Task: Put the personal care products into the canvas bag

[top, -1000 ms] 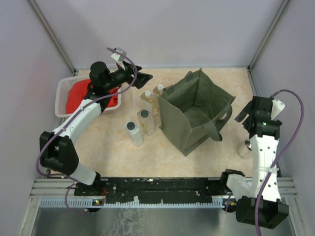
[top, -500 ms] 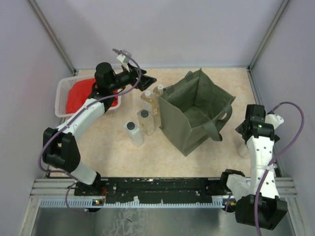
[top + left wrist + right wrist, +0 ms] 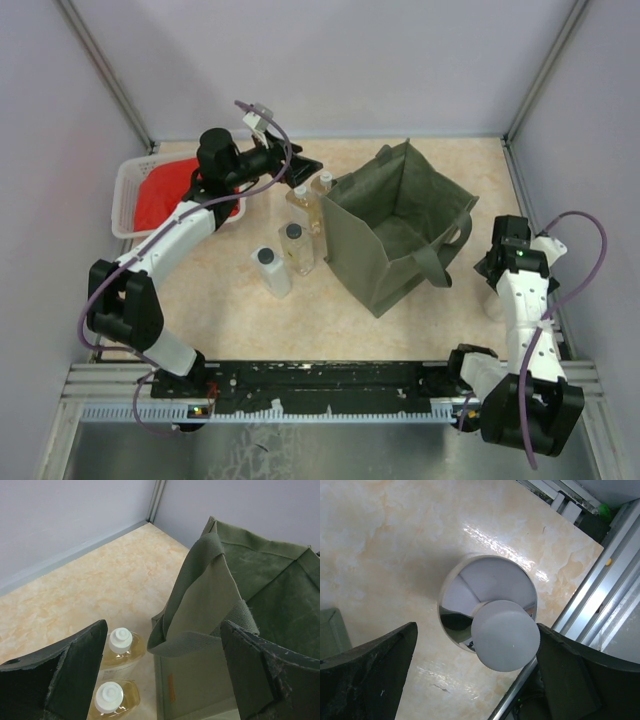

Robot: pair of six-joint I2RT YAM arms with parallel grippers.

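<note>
So: four bottles stand outside the bag, and both grippers are spread and empty.
All bottles are upright, long axis vertical, caps up. The two amber bottles (image 3: 300, 200) (image 3: 322, 188) sit mid-bench just beside the left wall of the bag (image 3: 400, 230), with the black-capped bottle (image 3: 296, 248) and the white bottle (image 3: 270, 270) nearer the front edge. The bag stands with its mouth up, handles flopped over the rim. The left gripper (image 3: 305, 165) hangs over the amber pair with fingers wide apart, touching nothing. The right gripper (image 3: 497, 262), by the right edge, is wide apart over a round capped container (image 3: 504, 635), with no contact visible. A basket (image 3: 125, 195) with a red cloth (image 3: 160, 195) sits at the left edge.
</note>
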